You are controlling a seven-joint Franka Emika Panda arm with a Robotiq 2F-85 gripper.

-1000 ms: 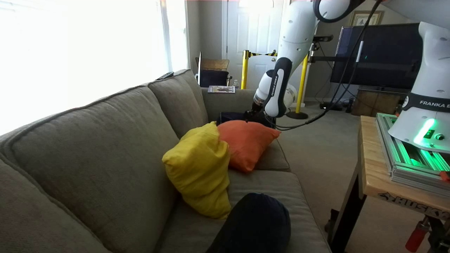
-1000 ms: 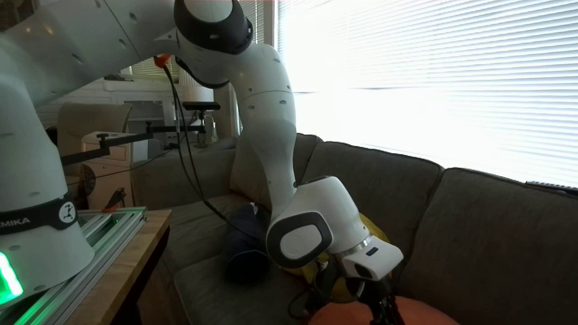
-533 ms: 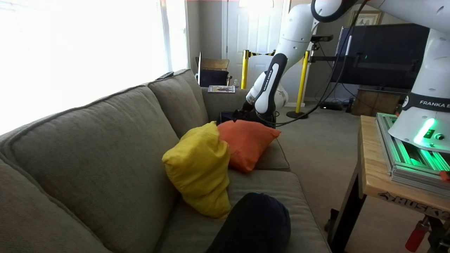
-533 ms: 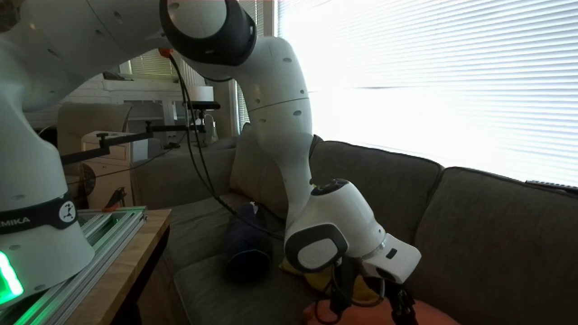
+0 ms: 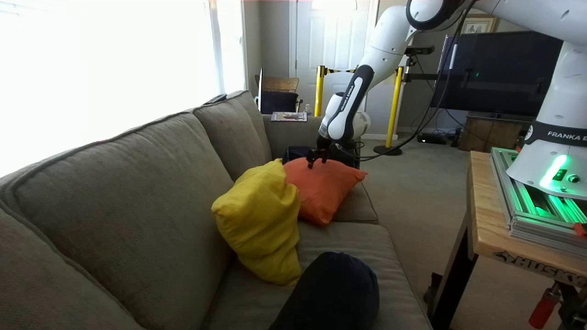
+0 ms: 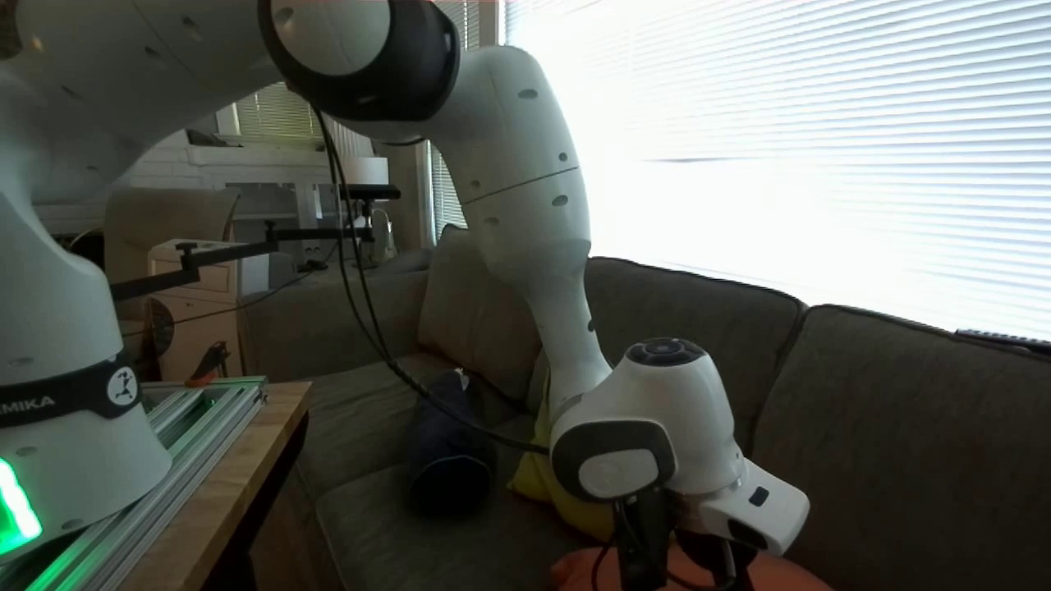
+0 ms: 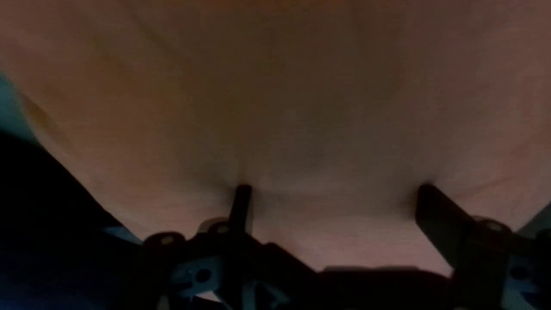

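Arching downward, the white arm [image 5: 384, 50] rests its gripper [image 7: 335, 187], jaws spread wide, against the orange pillow [image 5: 326, 190].

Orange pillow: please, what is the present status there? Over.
End effector open, fingertips apparently touching orange pillow. On sofa, not gripped. Yellow pillow next to it, seemingly not in the way.

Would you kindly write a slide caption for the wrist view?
Open end effector over the dimly lit orange pillow, both fingertips apparently touching it.
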